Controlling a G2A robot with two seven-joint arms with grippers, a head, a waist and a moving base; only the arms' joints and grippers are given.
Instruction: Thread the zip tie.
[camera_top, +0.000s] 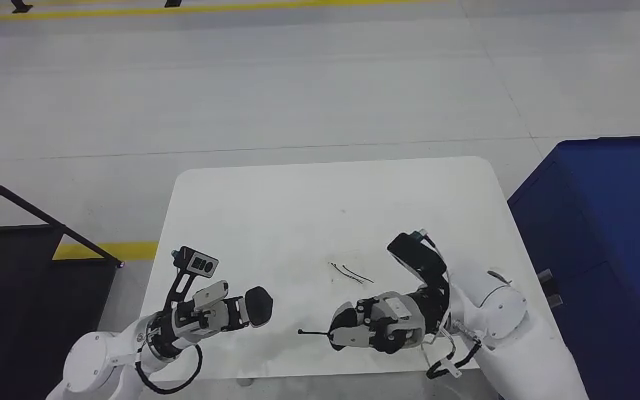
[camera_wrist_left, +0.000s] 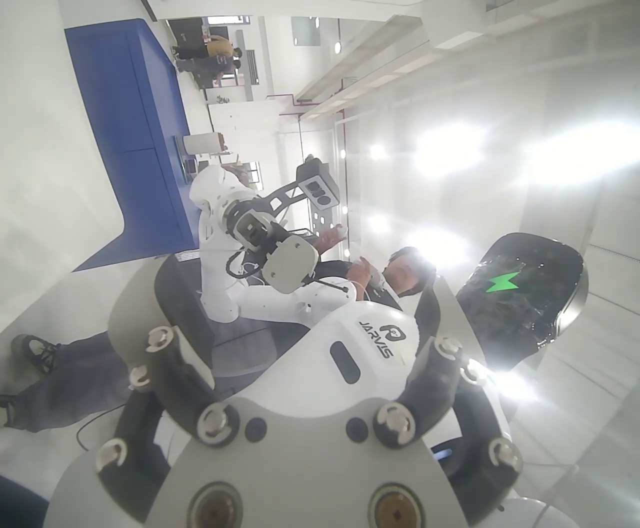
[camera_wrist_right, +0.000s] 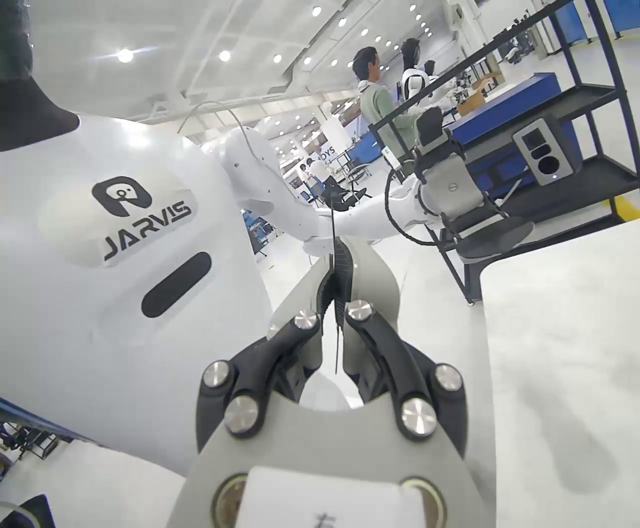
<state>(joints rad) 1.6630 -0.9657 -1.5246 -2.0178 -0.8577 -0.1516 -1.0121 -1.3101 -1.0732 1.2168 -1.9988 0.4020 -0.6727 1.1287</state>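
My right gripper (camera_top: 338, 327) hovers over the near middle of the white table (camera_top: 330, 200), shut on a thin black zip tie (camera_top: 312, 331). In the top view the tie pokes out leftward from the fingers. In the right wrist view the zip tie (camera_wrist_right: 332, 220) stands straight up out of the closed right gripper (camera_wrist_right: 336, 260), its tail hanging down between the finger links. My left gripper (camera_top: 255, 306) is a short way to the left, open and holding nothing. Its spread fingers (camera_wrist_left: 170, 345) frame the left wrist view. From the right wrist view the left gripper (camera_wrist_right: 465, 180) faces the zip tie.
Two spare black zip ties (camera_top: 350, 271) lie on the table just beyond the right gripper. A blue cabinet (camera_top: 590, 230) stands off the table's right side. A black rack (camera_top: 40, 280) stands to the left.
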